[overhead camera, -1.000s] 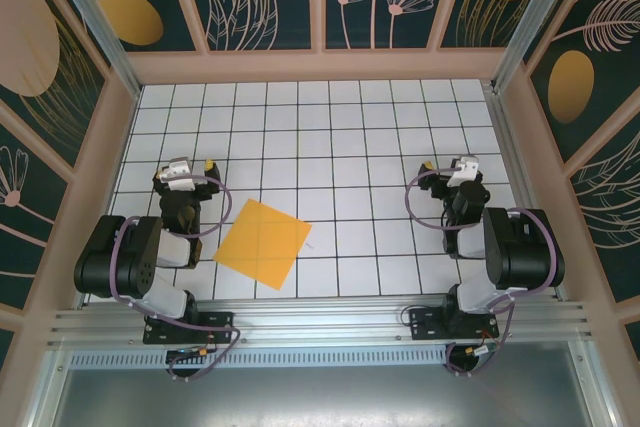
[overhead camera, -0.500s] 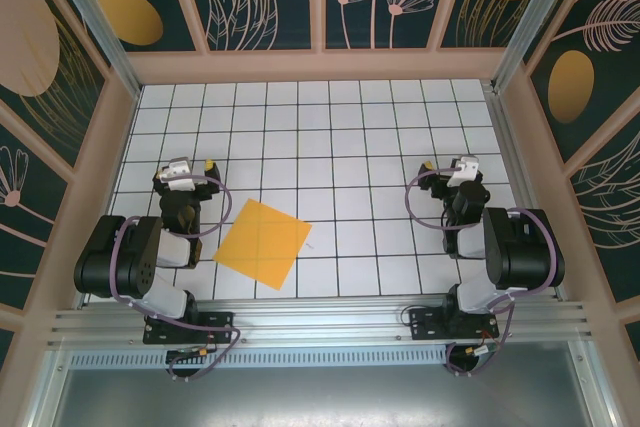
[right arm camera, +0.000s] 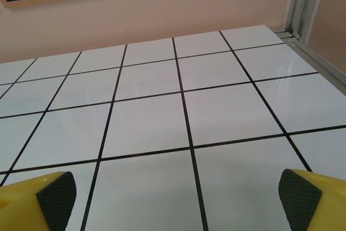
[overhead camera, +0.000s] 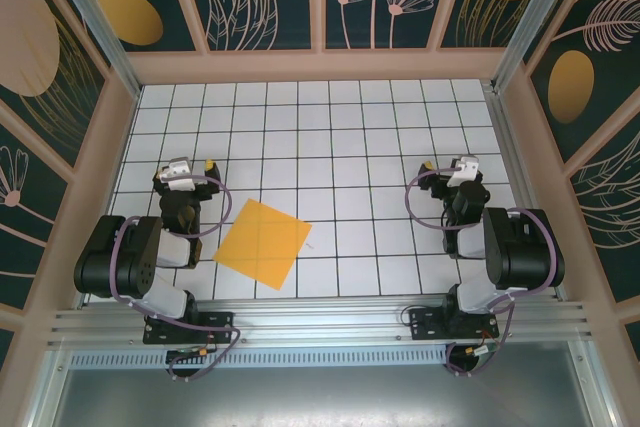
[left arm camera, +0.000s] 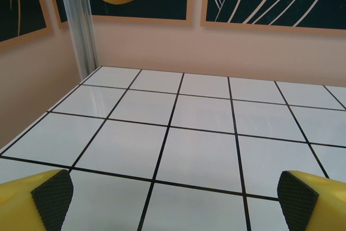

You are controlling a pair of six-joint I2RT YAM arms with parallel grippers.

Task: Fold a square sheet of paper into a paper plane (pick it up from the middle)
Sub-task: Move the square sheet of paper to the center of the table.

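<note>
The thin orange-yellow square sheet of paper [overhead camera: 262, 243] lies flat on the white gridded surface [overhead camera: 340, 127] near the left tool [left arm camera: 173, 201]; it and the right tool [right arm camera: 173, 201] stand released, empty.

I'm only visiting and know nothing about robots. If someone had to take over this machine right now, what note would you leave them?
Left hand: open, empty, low over the tiled table, to the left of the sheet and farther back.
Right hand: open, empty, low over the tiles on the right side, well away from the sheet.
Square sheet of paper: lies flat near the front edge, turned cornerwise, nearer the left arm. Nothing touches it.
Done: nothing; no crease shows.
Left: pick the sheet up from its middle, then make every fold.
</note>
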